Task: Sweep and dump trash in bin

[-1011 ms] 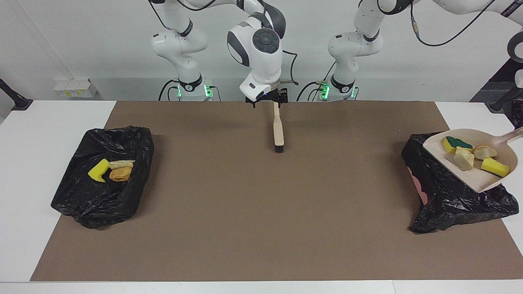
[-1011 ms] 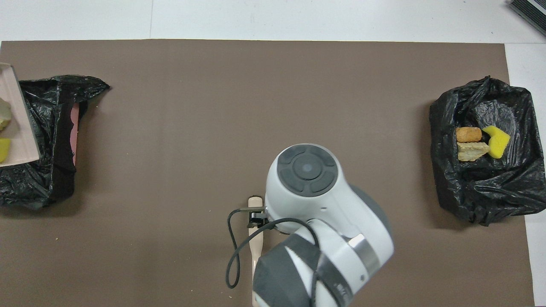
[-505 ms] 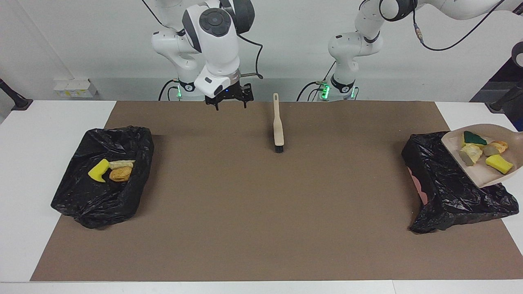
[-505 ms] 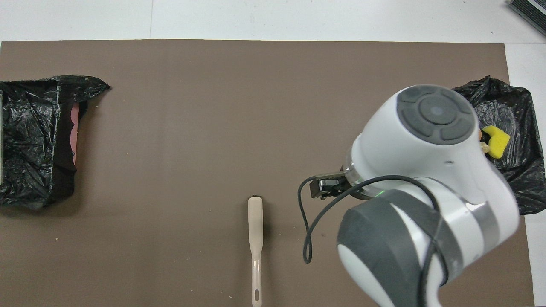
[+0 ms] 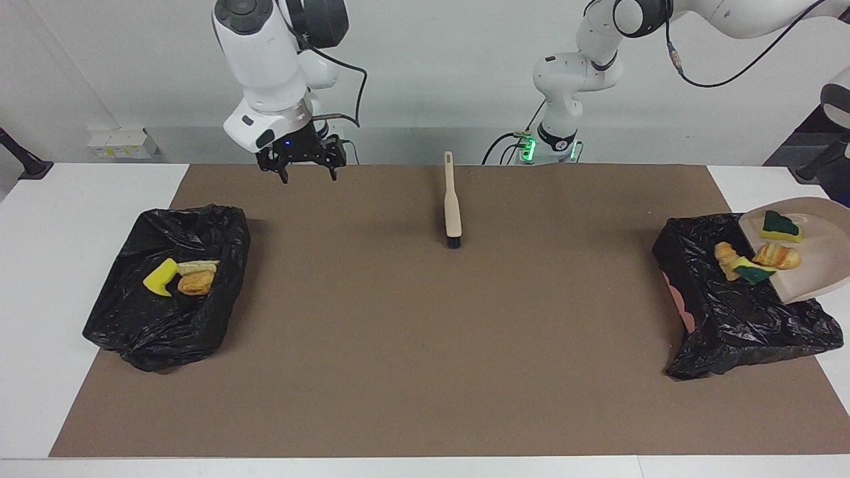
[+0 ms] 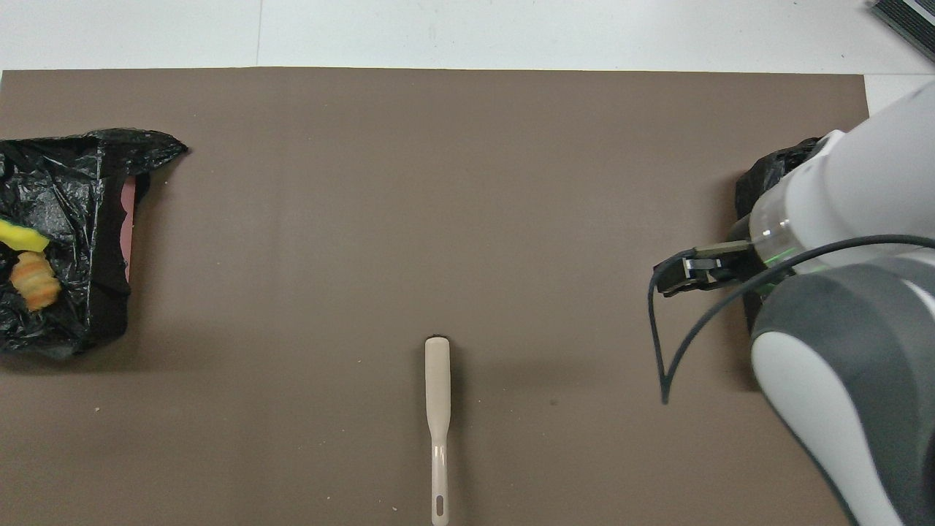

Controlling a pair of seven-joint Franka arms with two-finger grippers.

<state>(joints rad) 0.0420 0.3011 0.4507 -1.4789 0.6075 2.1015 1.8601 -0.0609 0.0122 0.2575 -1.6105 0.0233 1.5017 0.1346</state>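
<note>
The dustpan [image 5: 807, 255] is tipped over the bin [image 5: 730, 312] at the left arm's end, its scraps [image 5: 754, 255] sliding off the lip; I judge it best to keep tilting slowly, lip inside the bag. The left hand is out of view, clamped presumably on the handle. The right hand [image 5: 307, 169], spread and empty, hangs over the mat [image 5: 425, 332] near the other bin [image 5: 166, 318], which holds three scraps [image 5: 180, 275]. The brush [image 5: 452, 206] lies mid-mat.

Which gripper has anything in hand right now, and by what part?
The right gripper is open and empty above the mat. The dustpan is tilted over the bin, but the left gripper and the hold are out of view.
</note>
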